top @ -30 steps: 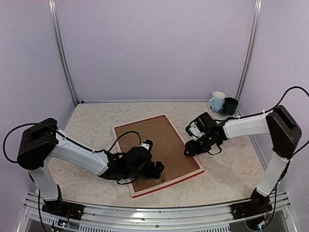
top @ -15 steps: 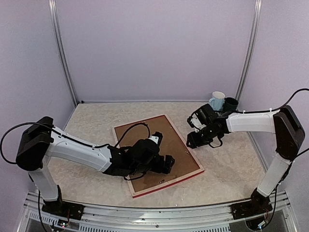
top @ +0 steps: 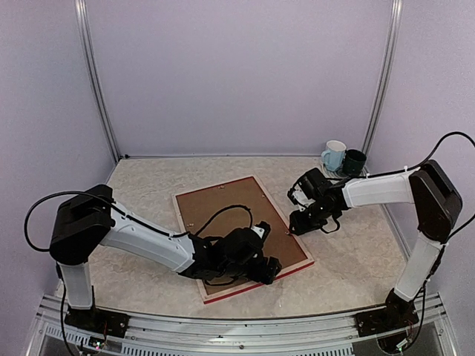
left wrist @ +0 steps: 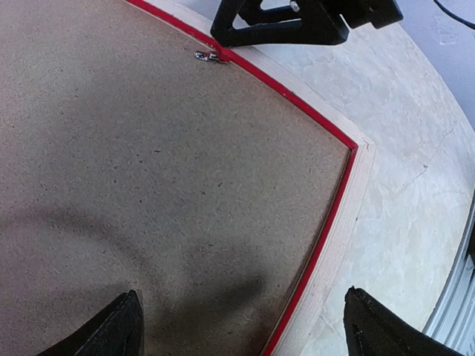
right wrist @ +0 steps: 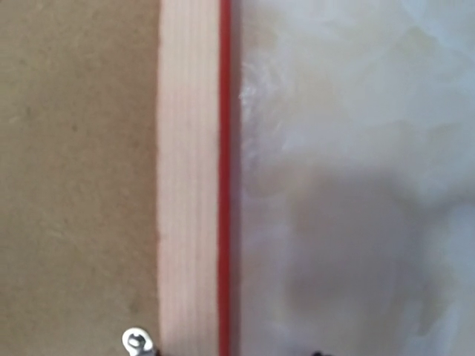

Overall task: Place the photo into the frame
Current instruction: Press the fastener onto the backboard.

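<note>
The frame [left wrist: 326, 245] lies back-up on the table [top: 148, 185]; left fingers [left wrist: 119, 330] spread wide over its near right corner; right fingers [left wrist: 282, 26] at its right edge, state unclear.

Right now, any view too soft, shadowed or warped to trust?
Right wrist: soft throughout, the frame rail and metal tab smeared, a dim shadow on the table. Left wrist: sharp, but a broad shadow darkens the backing board and the lens bows the frame's straight edge. Top external: even light, no glare, fine detail small.
</note>
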Motion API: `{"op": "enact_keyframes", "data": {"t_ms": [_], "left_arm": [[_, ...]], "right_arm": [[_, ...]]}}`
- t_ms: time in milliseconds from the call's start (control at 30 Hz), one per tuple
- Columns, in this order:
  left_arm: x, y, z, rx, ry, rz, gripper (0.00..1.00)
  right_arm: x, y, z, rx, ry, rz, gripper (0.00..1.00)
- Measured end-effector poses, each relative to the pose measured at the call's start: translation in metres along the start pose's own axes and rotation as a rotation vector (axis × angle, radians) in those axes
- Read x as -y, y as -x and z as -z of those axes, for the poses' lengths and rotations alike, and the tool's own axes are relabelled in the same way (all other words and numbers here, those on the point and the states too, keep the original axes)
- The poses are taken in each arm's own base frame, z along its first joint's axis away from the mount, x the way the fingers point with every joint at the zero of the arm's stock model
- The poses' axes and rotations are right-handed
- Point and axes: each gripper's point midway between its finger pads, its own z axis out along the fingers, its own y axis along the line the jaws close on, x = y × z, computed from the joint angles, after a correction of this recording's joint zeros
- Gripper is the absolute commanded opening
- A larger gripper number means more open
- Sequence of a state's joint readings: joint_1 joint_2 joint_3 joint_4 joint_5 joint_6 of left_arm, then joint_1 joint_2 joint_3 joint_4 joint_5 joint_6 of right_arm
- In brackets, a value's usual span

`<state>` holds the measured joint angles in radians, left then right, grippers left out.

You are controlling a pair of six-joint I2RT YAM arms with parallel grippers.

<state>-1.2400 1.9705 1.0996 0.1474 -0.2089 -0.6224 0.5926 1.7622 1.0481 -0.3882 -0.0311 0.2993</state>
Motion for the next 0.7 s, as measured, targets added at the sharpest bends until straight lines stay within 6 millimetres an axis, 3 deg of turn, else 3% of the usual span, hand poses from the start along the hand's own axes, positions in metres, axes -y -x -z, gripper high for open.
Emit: {"op": "enact_keyframes", "data": {"t_ms": [467,700], "left_arm": [[0.02,-0.015,0.002,-0.039,-0.089,-0.105,0.85],[0.039,-0.029,0.007,-0.077,-0.164,-0.197,0.83]], "right_arm": [[-0.008,-0.013,-0.004,-0.017,0.061,-0.002,0.4],[-0.009,-0.015,-0.006,-0.022,0.065,-0.008,0.36]]}}
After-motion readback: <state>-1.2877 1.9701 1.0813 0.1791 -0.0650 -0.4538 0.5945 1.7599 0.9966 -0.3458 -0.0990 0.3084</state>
